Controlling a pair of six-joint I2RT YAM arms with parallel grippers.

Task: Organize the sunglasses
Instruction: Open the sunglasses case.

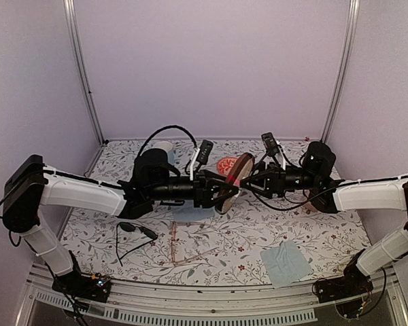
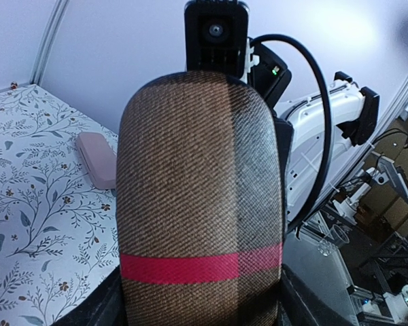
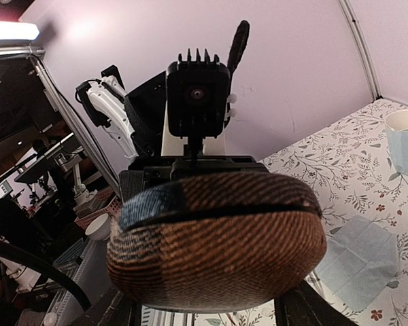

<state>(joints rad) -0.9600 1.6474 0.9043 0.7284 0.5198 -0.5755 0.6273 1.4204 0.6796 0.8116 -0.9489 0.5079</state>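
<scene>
The black dark-lensed sunglasses (image 1: 132,229) and the thin pinkish see-through glasses (image 1: 188,246) lie on the flowered table (image 1: 313,224). The left gripper (image 1: 216,191) and the right gripper (image 1: 245,178) both clamp the brown red-banded fabric case (image 1: 227,186).

My brown woven case (image 2: 200,204) has a red band; the other case (image 2: 98,159) is pink. White worktop (image 2: 27,204), grey leaf print. Black sunglasses (image 1: 129,227), pale blue cloth (image 1: 285,263).

Your backdrop: pale lilac walls (image 1: 211,61), metal corner posts (image 1: 81,68). Floral-print table (image 1: 313,224), aluminium rail (image 1: 211,299) along near edge. Outside your cell, bright lamp (image 3: 10,30) glaring overhead, dim lab clutter (image 2: 374,204) beyond.
</scene>
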